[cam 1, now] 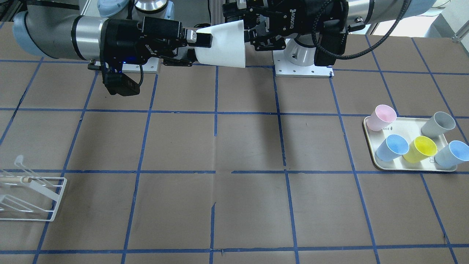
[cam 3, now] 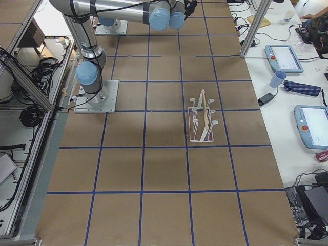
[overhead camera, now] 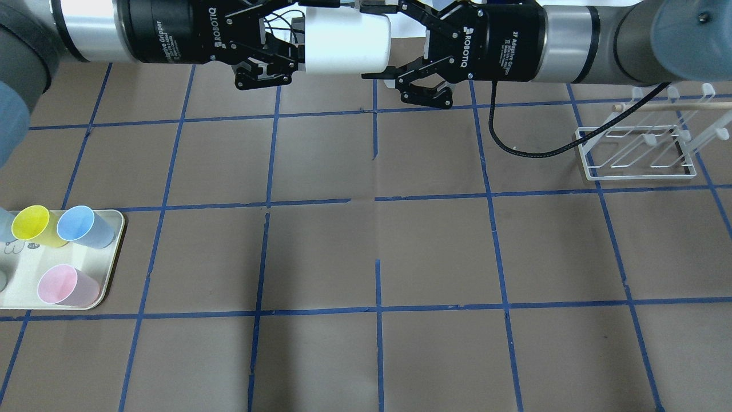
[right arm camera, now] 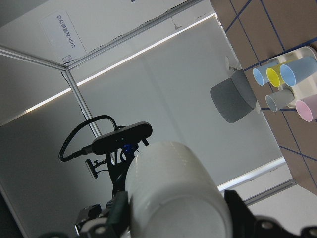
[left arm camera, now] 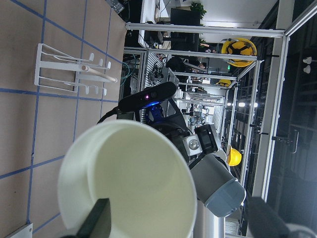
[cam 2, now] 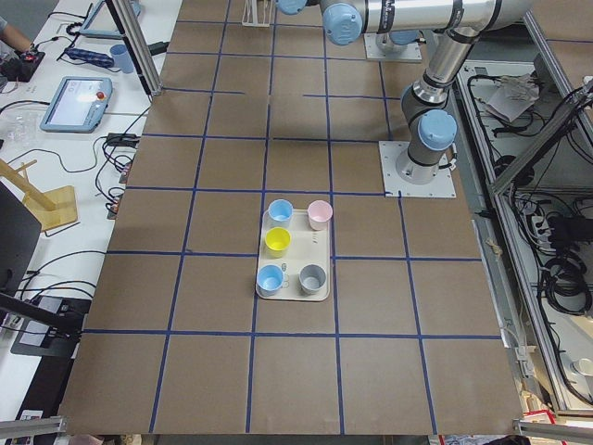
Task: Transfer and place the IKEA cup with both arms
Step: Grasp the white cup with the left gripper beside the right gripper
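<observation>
The off-white IKEA cup [cam 1: 223,44] hangs on its side high above the table's middle, between both grippers. It also shows in the overhead view [overhead camera: 343,40]. My right gripper [overhead camera: 369,40] is shut on the cup's base end. The right wrist view shows the base [right arm camera: 173,193] with a finger at each side. My left gripper [overhead camera: 297,48] is open at the cup's mouth. In the left wrist view one finger [left arm camera: 99,218] sits inside the rim [left arm camera: 138,178], and the other finger stands well off to the side.
A cream tray [cam 1: 366,124] on my left side holds pink [cam 1: 381,117], grey [cam 1: 438,124], yellow [cam 1: 420,149] and blue [cam 1: 392,147] cups. A white wire rack [overhead camera: 637,149] with a wooden rod stands on my right side. The brown table has blue grid lines.
</observation>
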Controlling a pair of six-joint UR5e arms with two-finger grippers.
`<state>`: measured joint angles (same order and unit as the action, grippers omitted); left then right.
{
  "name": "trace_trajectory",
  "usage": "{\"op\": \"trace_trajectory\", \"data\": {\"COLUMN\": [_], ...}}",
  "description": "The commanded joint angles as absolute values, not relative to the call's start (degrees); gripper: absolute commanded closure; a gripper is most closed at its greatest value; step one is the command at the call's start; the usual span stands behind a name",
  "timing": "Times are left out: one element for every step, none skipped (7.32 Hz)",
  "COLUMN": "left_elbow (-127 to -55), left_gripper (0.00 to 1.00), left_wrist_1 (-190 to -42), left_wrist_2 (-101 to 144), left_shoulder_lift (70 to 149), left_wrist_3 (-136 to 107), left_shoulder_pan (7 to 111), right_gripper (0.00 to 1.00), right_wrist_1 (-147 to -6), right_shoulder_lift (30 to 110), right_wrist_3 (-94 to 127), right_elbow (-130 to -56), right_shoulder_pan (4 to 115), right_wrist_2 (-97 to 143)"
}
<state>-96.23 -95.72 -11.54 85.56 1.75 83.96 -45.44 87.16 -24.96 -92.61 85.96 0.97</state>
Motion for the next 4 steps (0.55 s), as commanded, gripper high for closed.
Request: {"op": "trace_trajectory", "data": {"left_elbow": [-96.0, -95.9, -95.9, -95.8], "left_gripper": [0.46, 0.51, 0.52, 0.59], "left_wrist_1": [-95.5, -95.4, -95.2, -95.0], "left_wrist_2": [-11.7, -11.7, -11.8, -11.8], "left_shoulder_lift": [85.2, 85.0, 85.0, 85.0], "left_wrist_3": [1.7, 1.7, 1.7, 1.7], "left_shoulder_pan": [83.8, 83.8, 83.8, 84.1], "right_gripper": [0.78, 0.78, 0.78, 0.78], "right_wrist_1": [-45.4, -45.4, -45.4, -45.4], "right_shoulder_lift": [87.2, 87.2, 87.4, 87.5], "right_wrist_3": [-25.0, -25.0, -24.6, -23.4], "right_elbow": [-92.5, -92.5, -92.5, -92.4], "right_shoulder_pan": [86.0, 86.0, 86.0, 86.0], "right_wrist_2": [1.0, 1.0, 1.0, 0.9]}}
